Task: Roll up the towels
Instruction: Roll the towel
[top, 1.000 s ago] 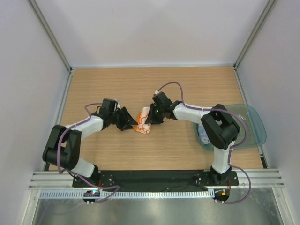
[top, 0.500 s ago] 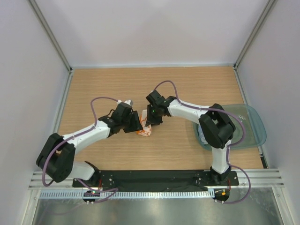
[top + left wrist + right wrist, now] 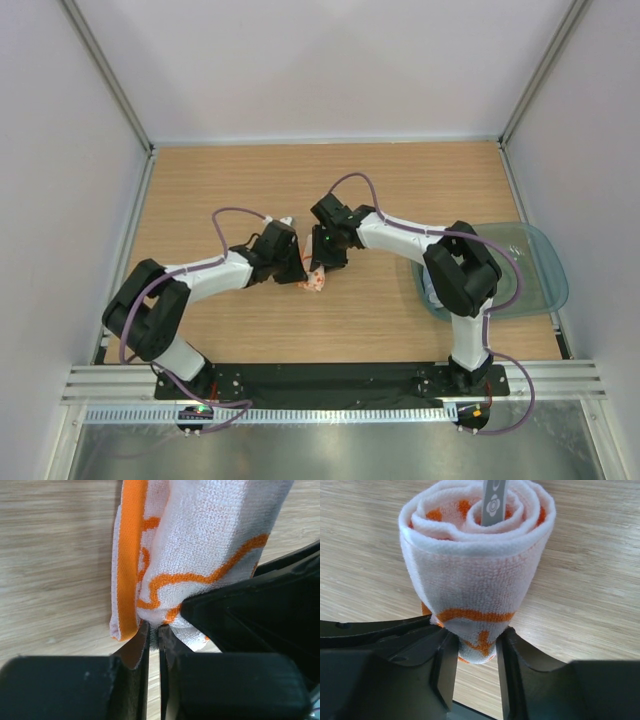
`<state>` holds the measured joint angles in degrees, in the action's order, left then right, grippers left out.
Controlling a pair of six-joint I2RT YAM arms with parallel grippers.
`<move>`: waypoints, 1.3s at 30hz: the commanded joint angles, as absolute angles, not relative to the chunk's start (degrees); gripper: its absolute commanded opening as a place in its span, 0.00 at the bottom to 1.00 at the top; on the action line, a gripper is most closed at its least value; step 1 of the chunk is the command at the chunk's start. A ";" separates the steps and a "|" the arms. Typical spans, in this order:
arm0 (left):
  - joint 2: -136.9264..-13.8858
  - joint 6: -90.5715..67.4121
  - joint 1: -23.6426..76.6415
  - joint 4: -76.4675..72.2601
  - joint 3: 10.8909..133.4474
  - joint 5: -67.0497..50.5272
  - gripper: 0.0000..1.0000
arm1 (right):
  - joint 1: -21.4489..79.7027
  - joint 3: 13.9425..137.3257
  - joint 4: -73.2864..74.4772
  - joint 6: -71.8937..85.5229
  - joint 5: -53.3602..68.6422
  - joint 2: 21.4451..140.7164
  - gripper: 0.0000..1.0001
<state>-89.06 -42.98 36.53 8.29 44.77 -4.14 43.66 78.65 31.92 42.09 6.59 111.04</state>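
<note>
A white towel with orange pattern (image 3: 316, 281) is rolled into a tube at mid-table and mostly hidden between the two grippers. In the right wrist view the roll (image 3: 475, 570) faces the camera end-on, with a grey label (image 3: 494, 500) at its core. My right gripper (image 3: 476, 645) is partly open around the roll's lower end; from above the right gripper (image 3: 321, 262) is at the towel's far side. My left gripper (image 3: 154, 630) is shut on the towel's (image 3: 200, 540) loose lower edge; from above the left gripper (image 3: 299, 271) is at the towel's left.
A translucent blue-green bin (image 3: 545, 262) sits at the table's right edge with pale cloth (image 3: 436, 290) inside. The right gripper's black finger (image 3: 260, 615) crowds the left wrist view. Bare wooden tabletop (image 3: 220, 190) surrounds the towel.
The left gripper has moved right, in against the towel, and now grips its edge. The right gripper has barely moved over the roll. The towel now shows less from above.
</note>
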 commanded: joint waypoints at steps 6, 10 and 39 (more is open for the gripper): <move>-92.37 -42.27 35.69 5.28 44.47 -3.07 0.04 | 43.95 81.30 36.82 39.47 5.19 108.99 0.65; -92.99 -42.80 34.37 4.49 43.77 -5.27 0.03 | 42.72 80.60 35.69 38.41 4.31 105.30 0.71; -102.30 -48.25 21.45 4.48 42.72 -26.63 0.00 | 31.11 49.75 -28.90 49.30 24.08 107.40 0.79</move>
<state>-98.32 -48.31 22.50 -0.78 44.66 -28.73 30.96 50.76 -19.99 47.86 22.98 106.32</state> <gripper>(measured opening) 0.063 0.792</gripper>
